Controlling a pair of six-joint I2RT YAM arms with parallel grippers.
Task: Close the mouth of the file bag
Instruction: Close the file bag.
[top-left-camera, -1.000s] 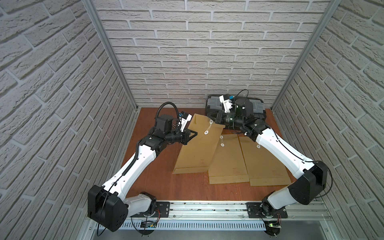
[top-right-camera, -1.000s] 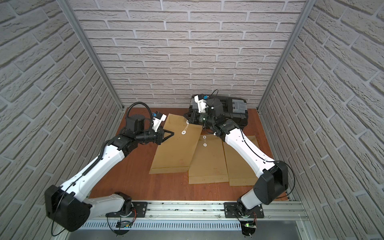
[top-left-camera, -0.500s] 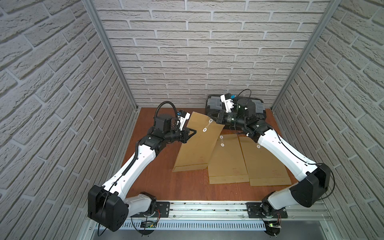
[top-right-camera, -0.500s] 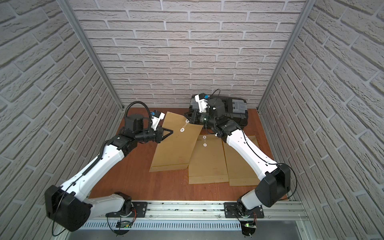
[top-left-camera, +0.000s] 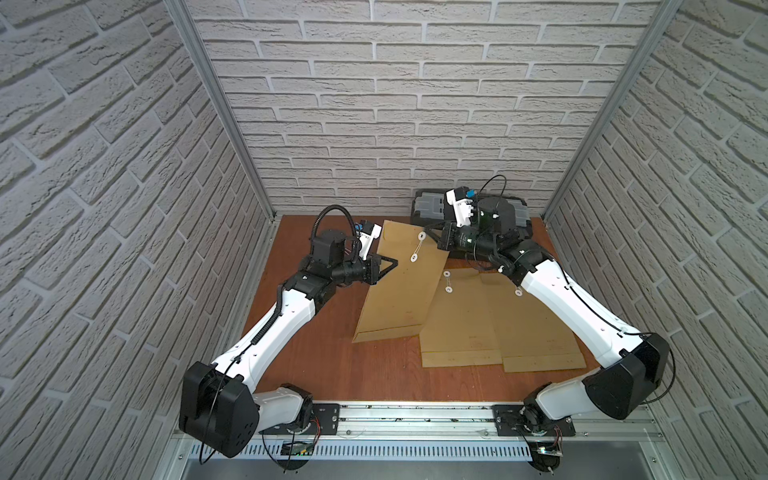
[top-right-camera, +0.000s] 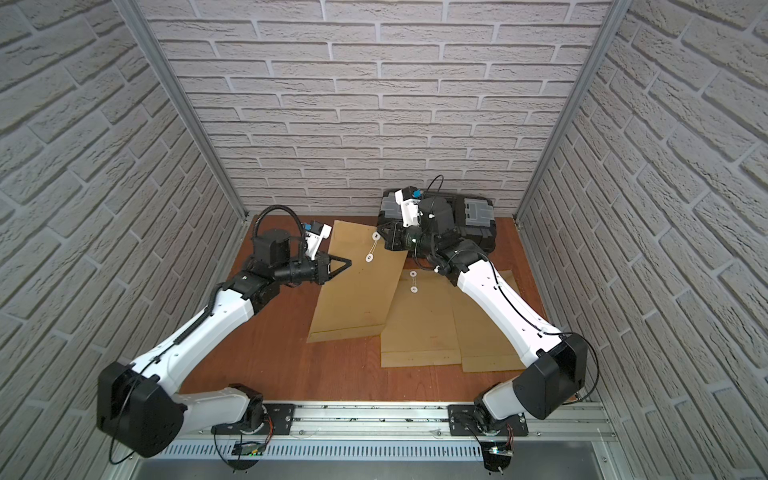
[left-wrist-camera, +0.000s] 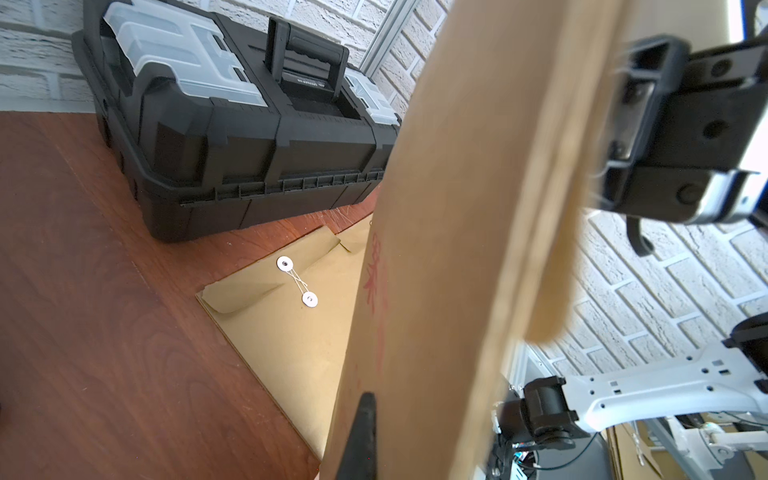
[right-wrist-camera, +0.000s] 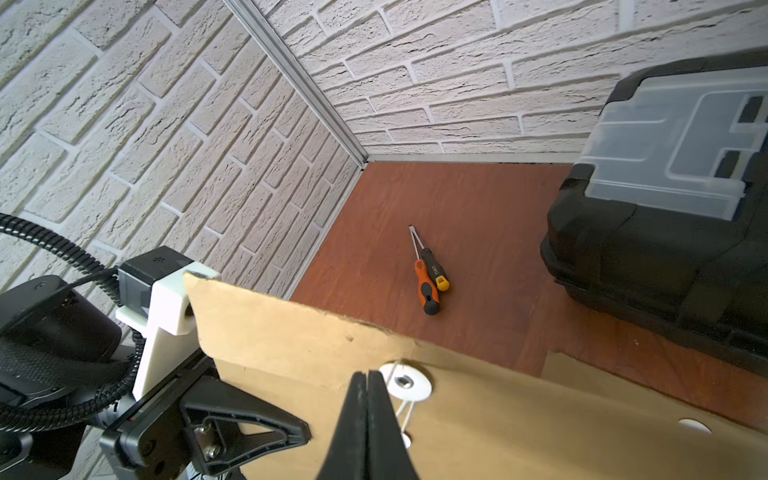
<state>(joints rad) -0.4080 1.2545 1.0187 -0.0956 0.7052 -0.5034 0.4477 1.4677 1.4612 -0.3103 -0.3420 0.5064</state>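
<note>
The file bag (top-left-camera: 399, 291) (top-right-camera: 353, 299) is a brown kraft envelope, its far end lifted off the table. A white string runs between two white discs (top-left-camera: 421, 236) near its mouth, with the flap folded over. My left gripper (top-left-camera: 394, 262) (top-right-camera: 348, 262) is shut on the bag's left edge; in the left wrist view only one finger (left-wrist-camera: 368, 415) shows against the bag (left-wrist-camera: 457, 249). My right gripper (top-left-camera: 426, 231) (right-wrist-camera: 366, 376) is shut, tips right beside the upper disc (right-wrist-camera: 405, 381). I cannot tell whether string lies between them.
Two more kraft bags (top-left-camera: 461, 324) (top-left-camera: 536, 332) lie flat to the right, partly overlapped. A black toolbox (top-right-camera: 473, 216) (left-wrist-camera: 249, 137) stands at the back wall behind my right arm. Two screwdrivers (right-wrist-camera: 428, 286) lie on the wooden table (top-left-camera: 316, 353) behind the lifted bag.
My left gripper has stayed almost in place with the bag's edge in it. The right gripper has stayed by the upper disc.
</note>
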